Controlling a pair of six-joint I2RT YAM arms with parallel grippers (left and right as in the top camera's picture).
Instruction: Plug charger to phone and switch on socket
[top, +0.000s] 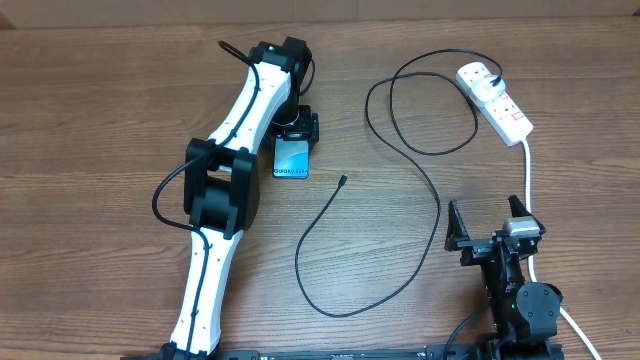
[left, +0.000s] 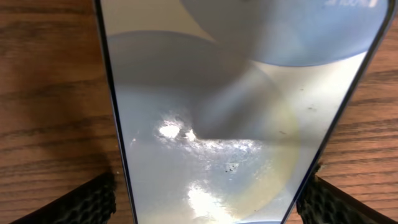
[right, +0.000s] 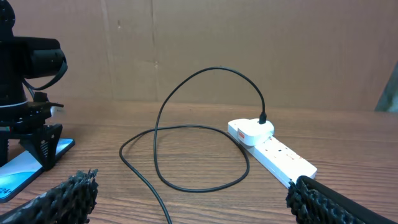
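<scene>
The phone (top: 292, 163) lies flat on the wooden table, its "Galaxy S24" end toward me. It fills the left wrist view (left: 236, 112). My left gripper (top: 296, 130) stands over its far end, open, with a finger on each long side (left: 211, 202); the right finger touches the edge and a thin gap shows on the left. The black charger cable (top: 438, 210) loops across the table from a white plug head (top: 476, 75) seated in the socket (top: 505, 112). Its connector tip (top: 343, 181) lies free right of the phone. My right gripper (top: 488, 222) is open and empty, raised near the front.
The socket's thick white cord (top: 527, 170) runs down the right side past my right arm. In the right wrist view the socket (right: 283, 155) and cable loop (right: 186, 155) lie ahead, with the phone (right: 25, 168) at the left. A brown board stands behind the table.
</scene>
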